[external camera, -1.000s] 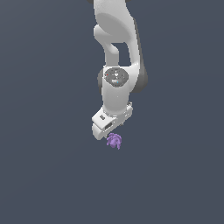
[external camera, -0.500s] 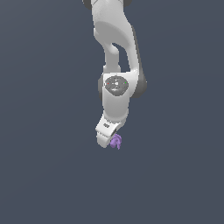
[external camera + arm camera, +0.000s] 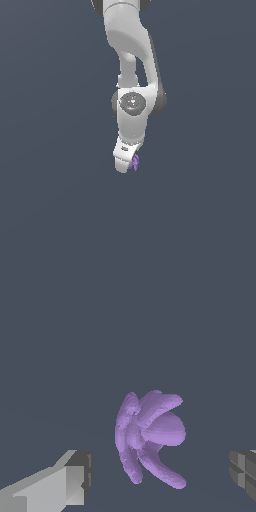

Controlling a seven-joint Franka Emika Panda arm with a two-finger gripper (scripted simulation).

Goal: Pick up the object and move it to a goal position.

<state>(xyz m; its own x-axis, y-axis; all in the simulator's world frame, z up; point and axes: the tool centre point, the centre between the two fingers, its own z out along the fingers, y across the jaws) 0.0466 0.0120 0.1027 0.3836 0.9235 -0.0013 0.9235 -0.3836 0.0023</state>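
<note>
The object [image 3: 149, 437] is a small light-purple lump made of several rounded, curved lobes fanning out from a thicker middle, a bit like a cluster of petals or short claws. Its surface is smooth and matte, shaded darker in the folds between lobes. In the exterior view the object [image 3: 134, 162] is tiny against the robot and shows only as a purple sliver just beside the tip of the hand [image 3: 125, 165], on the exterior view's right of it.

In the wrist view the hand [image 3: 161, 476] is spread wide: one finger [image 3: 75, 478] and the other finger [image 3: 243, 468] stand well apart, with the object between them and touching neither. The fingers are pale grey, blocky and flat-faced, with darker ribbed pads at their ends.

The arm [image 3: 131, 75] is glossy white with rounded casings and a round grey joint cap [image 3: 133, 101]; it comes down from the top of the exterior view and hides most of the object there. Everything else is a plain, even dark blue-grey worktop [image 3: 50, 200] with no texture.
</note>
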